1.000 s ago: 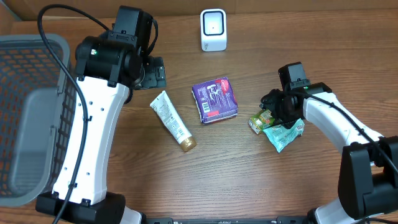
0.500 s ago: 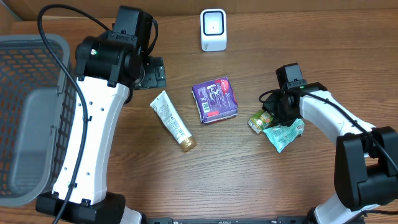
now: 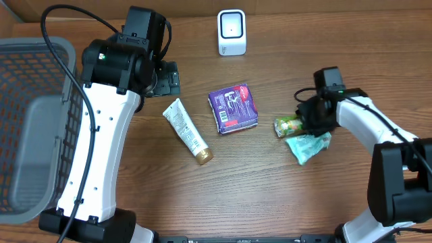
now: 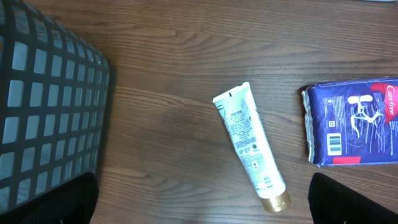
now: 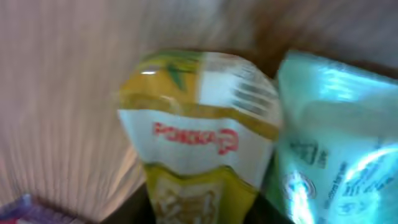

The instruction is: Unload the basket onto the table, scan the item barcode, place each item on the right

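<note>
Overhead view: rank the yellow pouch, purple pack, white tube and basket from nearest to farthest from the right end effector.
1. yellow pouch, at the tips of the right end effector.
2. purple pack, mid-table.
3. white tube, left of the pack.
4. basket, far left edge.

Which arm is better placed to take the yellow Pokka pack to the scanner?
Right. The right gripper is partly open around the Pokka pack, with the scanner within its side. The left gripper hangs open across the table, near the tube.
</note>
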{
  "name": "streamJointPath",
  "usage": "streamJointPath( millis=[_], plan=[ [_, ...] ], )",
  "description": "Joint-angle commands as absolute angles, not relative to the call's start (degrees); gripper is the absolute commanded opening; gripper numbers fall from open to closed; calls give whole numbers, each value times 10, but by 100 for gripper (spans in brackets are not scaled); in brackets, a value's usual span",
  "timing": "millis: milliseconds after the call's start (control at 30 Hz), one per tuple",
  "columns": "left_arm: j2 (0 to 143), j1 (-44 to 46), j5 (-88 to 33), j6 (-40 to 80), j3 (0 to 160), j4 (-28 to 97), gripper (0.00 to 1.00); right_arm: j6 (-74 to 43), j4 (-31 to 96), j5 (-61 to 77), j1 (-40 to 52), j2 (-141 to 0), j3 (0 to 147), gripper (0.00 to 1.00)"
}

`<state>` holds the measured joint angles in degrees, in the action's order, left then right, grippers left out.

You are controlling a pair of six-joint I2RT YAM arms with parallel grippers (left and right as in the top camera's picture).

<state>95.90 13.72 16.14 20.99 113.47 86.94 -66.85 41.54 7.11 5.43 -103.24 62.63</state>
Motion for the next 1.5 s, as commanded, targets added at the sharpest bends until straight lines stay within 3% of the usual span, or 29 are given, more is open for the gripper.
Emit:
streamJointPath(
  millis=[0, 133, 267, 567, 667, 867, 1467],
  plan=[
    [959, 134, 169, 206, 1130, 867, 99, -772, 420, 79, 30, -1039, 621, 51],
    [959, 134, 169, 206, 1130, 867, 100, -744, 373, 110, 22, -1039, 622, 55],
    [959, 134, 169, 206, 1130, 867, 99, -581, 332, 109, 22, -1037, 641, 60],
    [959, 134, 169, 206, 1130, 867, 99, -336, 396, 87, 22, -976, 710, 66],
    [959, 134, 169, 206, 1130, 867, 100, -325, 456, 95, 27, -958, 711, 56],
    [959, 134, 169, 206, 1130, 867, 99, -325, 564, 87, 67, -962, 672, 7],
    [959, 134, 169, 206, 1130, 867, 100, -332, 393, 130, 112, -964, 550, 4]
  ],
)
